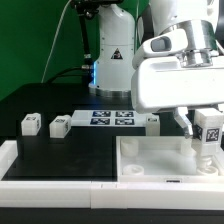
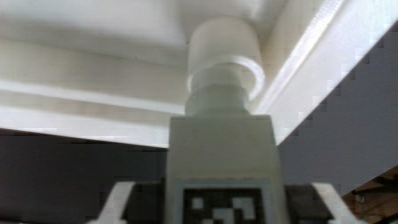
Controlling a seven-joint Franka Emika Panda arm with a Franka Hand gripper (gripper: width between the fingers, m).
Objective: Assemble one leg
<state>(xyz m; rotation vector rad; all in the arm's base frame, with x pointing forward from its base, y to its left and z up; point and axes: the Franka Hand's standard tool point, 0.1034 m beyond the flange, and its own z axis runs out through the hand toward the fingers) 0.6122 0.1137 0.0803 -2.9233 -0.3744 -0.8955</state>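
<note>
My gripper (image 1: 205, 128) is shut on a white leg (image 1: 209, 138) with a black-and-white tag on its face. I hold it upright at the exterior view's right. Its round lower end reaches down at the near right corner of the large flat white square piece (image 1: 150, 182); whether it touches the corner is hidden. In the wrist view the leg (image 2: 222, 110) runs straight out from my gripper (image 2: 222, 203) into the piece's raised-rim corner (image 2: 107, 80). Both fingers (image 2: 128, 200) press the leg's blocky end.
Three more legs lie on the black table: two at the exterior view's left (image 1: 30, 124) (image 1: 60, 126) and one by the square piece's back rim (image 1: 152, 121). The marker board (image 1: 112, 118) lies behind them. A white ledge (image 1: 8, 160) borders the table's left and front.
</note>
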